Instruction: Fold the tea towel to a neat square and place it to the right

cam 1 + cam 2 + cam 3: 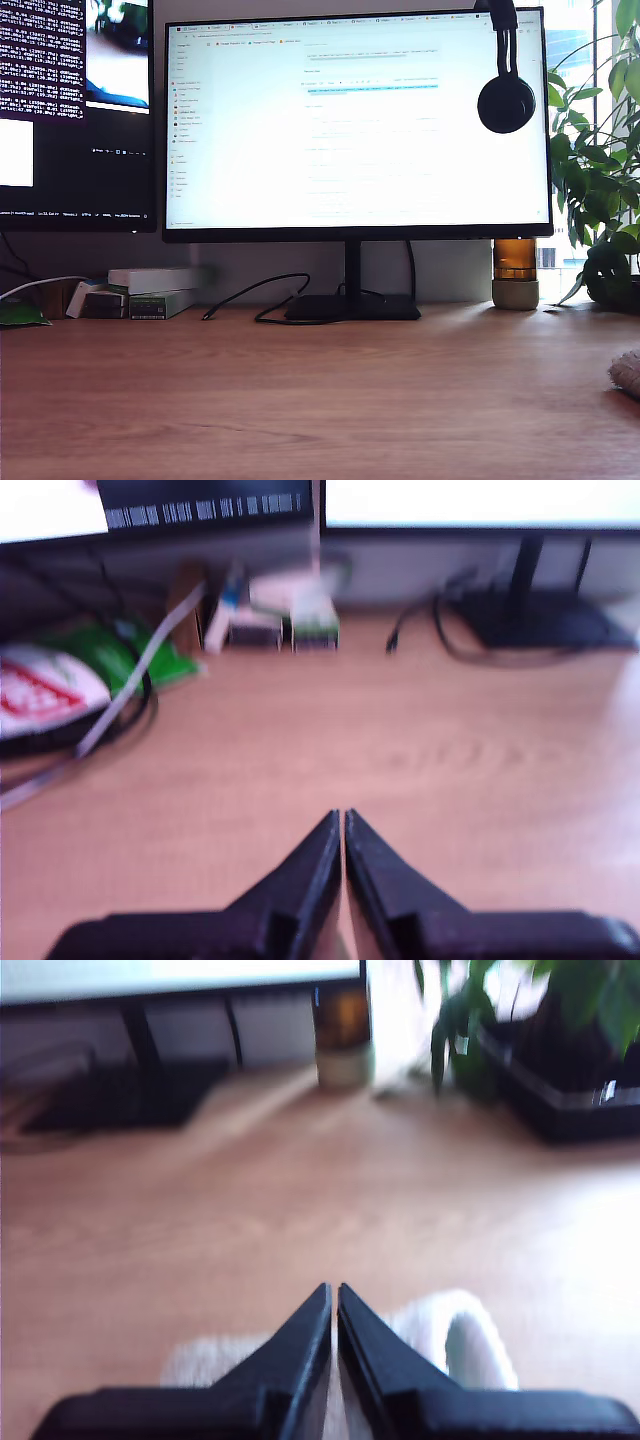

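On the wooden desk (300, 400), a wide monitor (355, 120) is glowing with text too small to read, headphones (505, 95) hanging off its top corner at the exterior view's right. A second screen (75, 110) is showing white terminal lines, illegible. The tea towel (470, 1345) is lying bunched directly under and beyond my second gripper (334, 1295), whose jaws are pressing together with no cloth between the tips; only a fluffy edge (628, 372) is peeking in at the exterior view's right. My first gripper (343, 820), jaws likewise together, is hovering over bare wood. An amber jar (515, 272) is standing beside the potted plant (600, 170); contents unclear. Small boxes (150, 290) are sitting stacked, labels unreadable.
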